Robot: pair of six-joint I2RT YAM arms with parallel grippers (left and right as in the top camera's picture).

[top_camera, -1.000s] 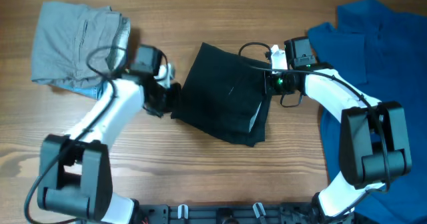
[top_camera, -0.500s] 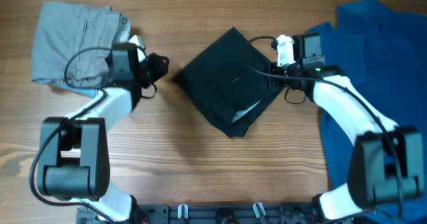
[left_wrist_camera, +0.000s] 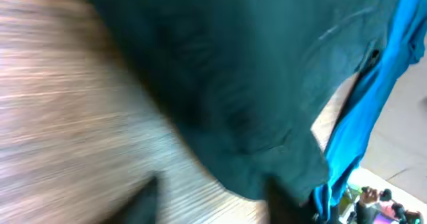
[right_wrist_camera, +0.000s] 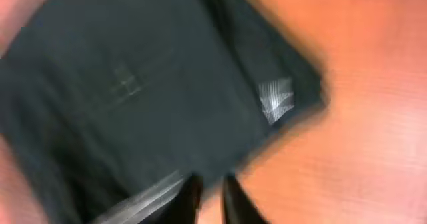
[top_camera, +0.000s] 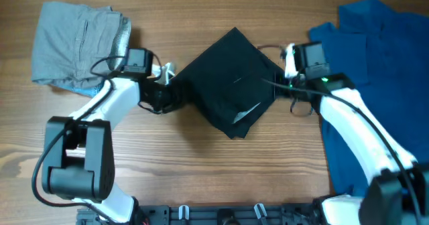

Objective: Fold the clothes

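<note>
Black cloth (top_camera: 231, 84) looks soft, light and limp: pinch it at a corner. Left gripper (left_wrist_camera: 212, 201) gapes empty beside it. Right gripper (right_wrist_camera: 212, 196) is nearly closed at its edge, grip unclear.

Wooden bench (top_camera: 201, 178) fills the overhead view, warm brown, the grain running side to side. Along its near edge sits a dark rail (top_camera: 221, 216) with pale clips (top_camera: 258, 207). From the left wrist the wood streaks into blur, and in the far corner there's coloured clutter (left_wrist_camera: 383, 207), too smeared to name. On the right wrist view, the bench glows orange.
</note>
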